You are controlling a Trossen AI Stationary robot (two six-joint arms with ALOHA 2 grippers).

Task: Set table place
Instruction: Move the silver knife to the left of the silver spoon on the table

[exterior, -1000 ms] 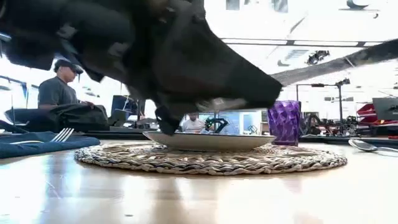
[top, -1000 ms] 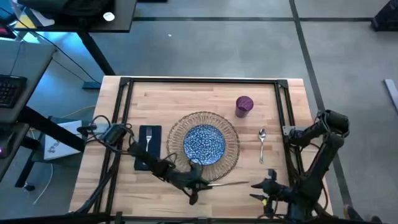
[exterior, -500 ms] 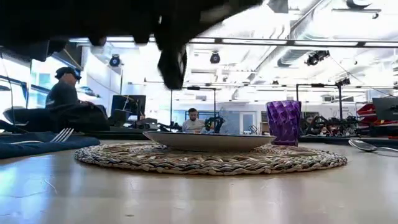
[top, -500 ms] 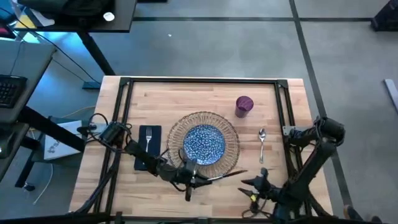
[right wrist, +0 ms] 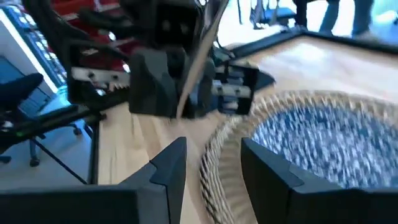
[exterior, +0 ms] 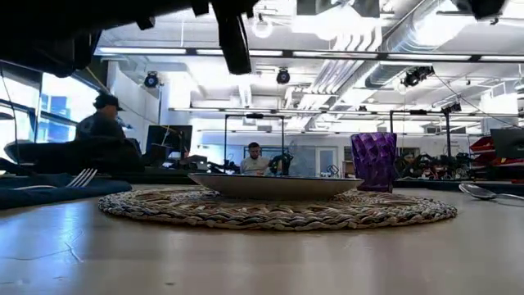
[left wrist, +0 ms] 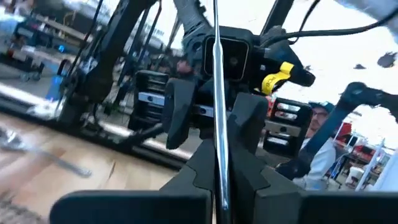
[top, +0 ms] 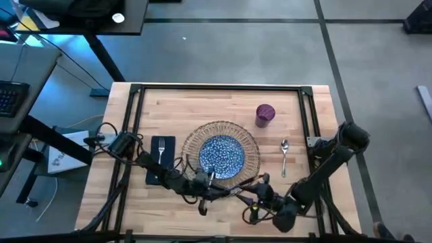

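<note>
The blue-white speckled plate (top: 221,155) sits on the round wicker mat (top: 251,143). A fork (top: 160,151) lies on the navy napkin (top: 154,175) left of the mat. On the mat's right lies a spoon (top: 284,156), with the purple cup (top: 264,115) behind it. My left gripper (top: 204,190), near the mat's front edge, is shut on a silver knife (top: 233,189). My right gripper (top: 260,192) faces it, open, its fingers (left wrist: 179,115) on either side of the knife's free end without touching. My left gripper pinches the knife (left wrist: 217,168) between its two fingers, at the end toward the table's left. The fingers lie roughly level and point toward the table's right, along the knife. The knife sticks out beyond the fingertips toward my right gripper, lifted clear of the table.
Black rails (top: 216,88) frame the tabletop. Bare wood (top: 202,108) lies behind the mat and along the front edge (exterior: 262,262). People sit in the room beyond the table.
My left gripper has risen from the table near the front edge, lifting the knife clear, and has drawn slightly toward the mat. My right gripper has moved from the front right corner toward the table's left, up to the knife's free end.
</note>
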